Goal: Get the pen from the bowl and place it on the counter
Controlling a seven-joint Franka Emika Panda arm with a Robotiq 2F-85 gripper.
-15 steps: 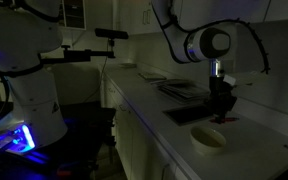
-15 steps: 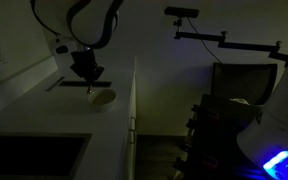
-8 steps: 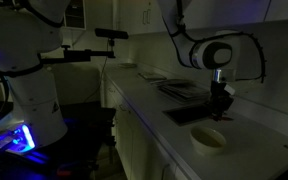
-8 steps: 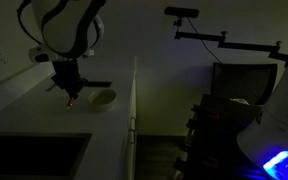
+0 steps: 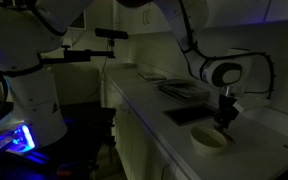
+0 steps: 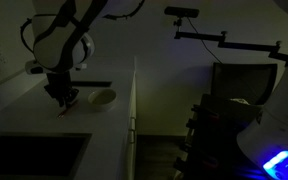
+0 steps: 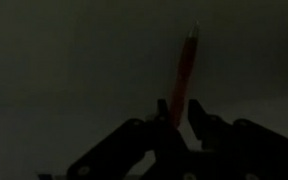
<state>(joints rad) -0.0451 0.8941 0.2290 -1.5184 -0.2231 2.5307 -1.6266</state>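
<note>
dim room, pale table (image 6: 99,125) carrying a bowl (image 6: 103,98).
the tool (image 6: 64,97), at the bowl's nine o'clock, is opening around a reddish pen (image 7: 187,65) pointing to twelve o'clock.

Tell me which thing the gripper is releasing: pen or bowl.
The pen, a reddish stick being released by the gripper; the bowl sits apart on the counter.

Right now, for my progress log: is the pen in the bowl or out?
Out: the slim red pen is being released by the tool, beside the round white bowl.
</note>
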